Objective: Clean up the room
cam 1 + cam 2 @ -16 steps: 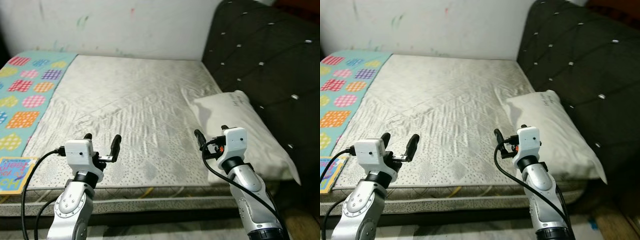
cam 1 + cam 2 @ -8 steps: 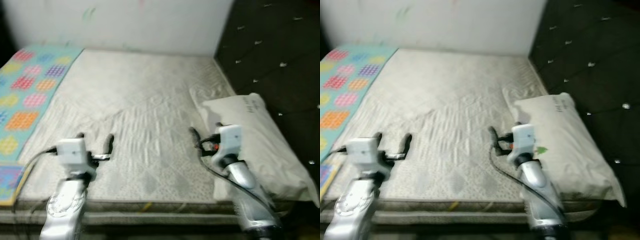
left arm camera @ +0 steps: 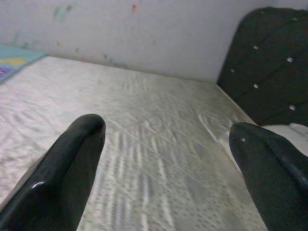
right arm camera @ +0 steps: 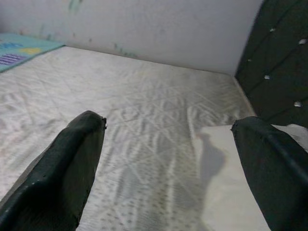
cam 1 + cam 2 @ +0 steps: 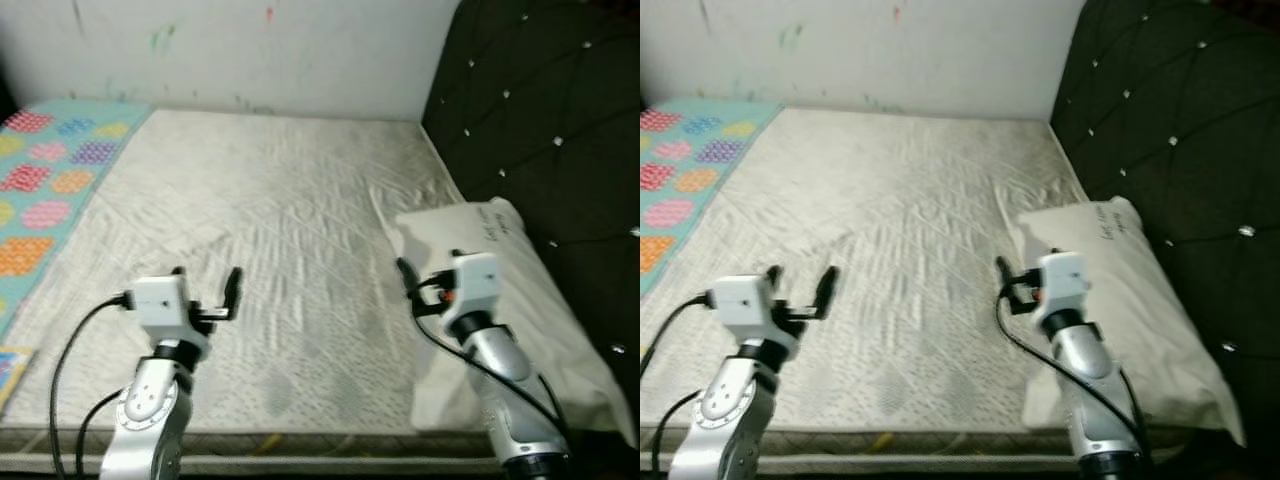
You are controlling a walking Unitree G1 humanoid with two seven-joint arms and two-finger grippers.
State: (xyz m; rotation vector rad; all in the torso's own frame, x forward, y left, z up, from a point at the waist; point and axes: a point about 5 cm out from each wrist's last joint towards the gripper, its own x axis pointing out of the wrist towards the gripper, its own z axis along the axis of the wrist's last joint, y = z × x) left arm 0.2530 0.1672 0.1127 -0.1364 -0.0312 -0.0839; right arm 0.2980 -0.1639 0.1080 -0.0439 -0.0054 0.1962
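Bedroom: white wall [image 5: 250, 50] at the back with faint colour marks, dark tufted headboard [image 5: 540, 120] along the right. Bed [image 5: 270, 200] covered in a pale quilted sheet, slightly wrinkled through the middle. Patterned quilt [image 5: 45, 190] with coloured squares on teal along the bed's left side. White pillow [image 5: 540, 300] lying flat at the right edge, against the headboard, with some small dark writing near its far corner. Corner of a colourful book or card [image 5: 8, 368] at the near left edge, too cropped to read. Left hand [image 5: 205, 285] held over the near left part of the bed, fingers spread apart, nothing between them; same seen in the left wrist view, with both fingers [image 3: 67, 163] wide apart over bare sheet. Right hand [image 5: 425, 272] held over the near right part, just beside the pillow's inner edge, fingers likewise spread and empty; right wrist view has one finger [image 4: 62, 163] over the sheet and the other over the pillow, where a shadow falls. Both silver arms raised from the bottom, black cables looping off the wrists. Neither hand touching sheet or pillow as far as visible.
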